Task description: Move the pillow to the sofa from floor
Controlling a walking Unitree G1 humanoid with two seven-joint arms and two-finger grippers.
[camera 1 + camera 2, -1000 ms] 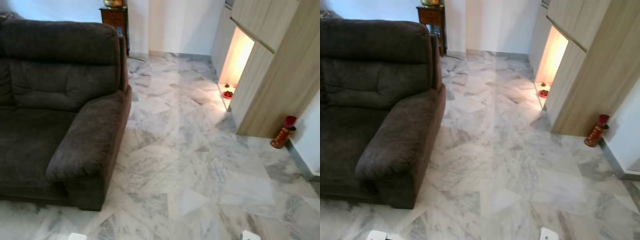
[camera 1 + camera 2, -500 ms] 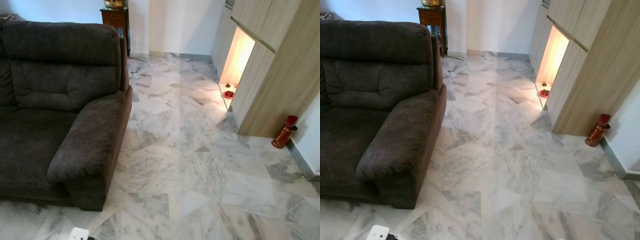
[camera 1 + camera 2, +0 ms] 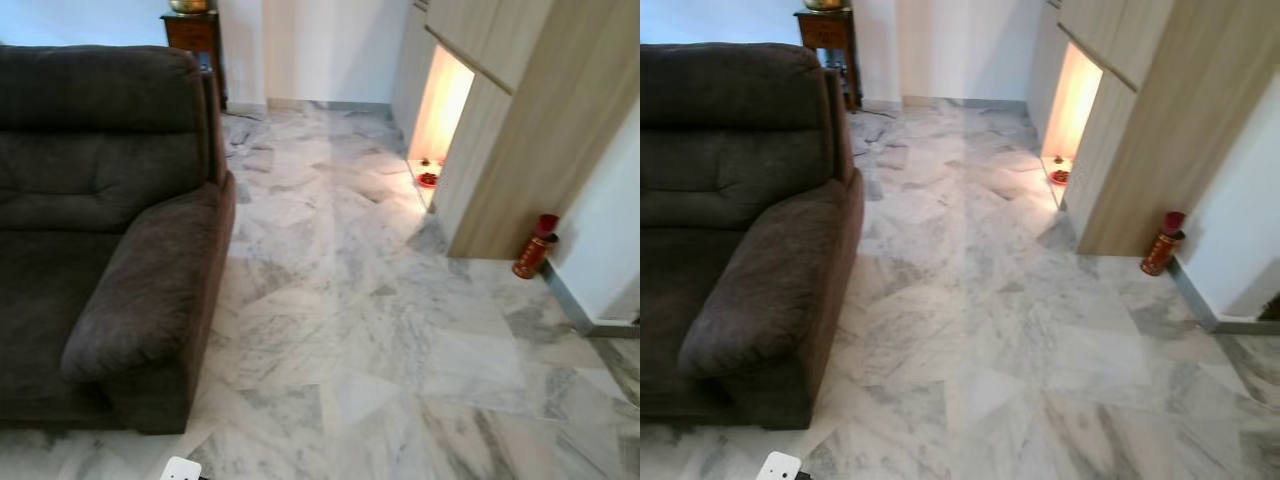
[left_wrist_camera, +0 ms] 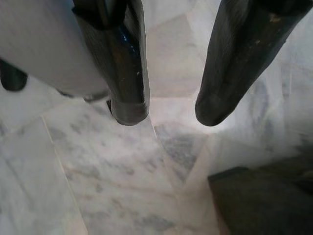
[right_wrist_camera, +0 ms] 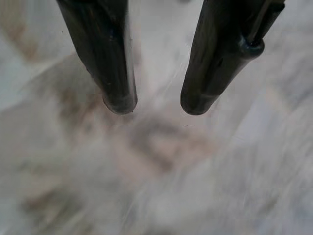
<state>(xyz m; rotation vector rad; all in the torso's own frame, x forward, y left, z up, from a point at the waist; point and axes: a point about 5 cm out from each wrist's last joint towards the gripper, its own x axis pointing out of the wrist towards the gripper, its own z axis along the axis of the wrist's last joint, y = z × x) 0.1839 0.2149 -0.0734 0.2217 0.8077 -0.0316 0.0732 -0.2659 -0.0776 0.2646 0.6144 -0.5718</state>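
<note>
Left eye view is taken up on its left side by a dark brown plush fabric sofa [image 3: 95, 230] with a broad padded armrest [image 3: 140, 300], standing on a white and grey veined marble tile floor [image 3: 370, 330]. A small white part of the robot [image 3: 180, 468] is seen at the lower edge, just in front of the armrest's foot. The pillow named in the task cannot be made out in any picture, so its place cannot be told. Across the floor, a light wooden cabinet [image 3: 520, 120] with a warmly lit niche [image 3: 438, 110] is seen, and a small red object [image 3: 428, 179] lies at the foot of that niche. A red cylindrical canister [image 3: 532, 248] stands beside the cabinet's corner, against the white wall [image 3: 610, 240]. Behind the sofa's back, a dark wooden side table [image 3: 192, 30] is set against the far wall. In the left wrist view, the left gripper [image 4: 168, 110] is held above the marble with its two black fingers parted and nothing between them; a dark corner of the sofa [image 4: 264, 200] is seen below and beyond its fingertips. In the right wrist view, the right gripper [image 5: 157, 105] likewise hangs over blurred marble, fingers spread apart and unloaded.
</note>
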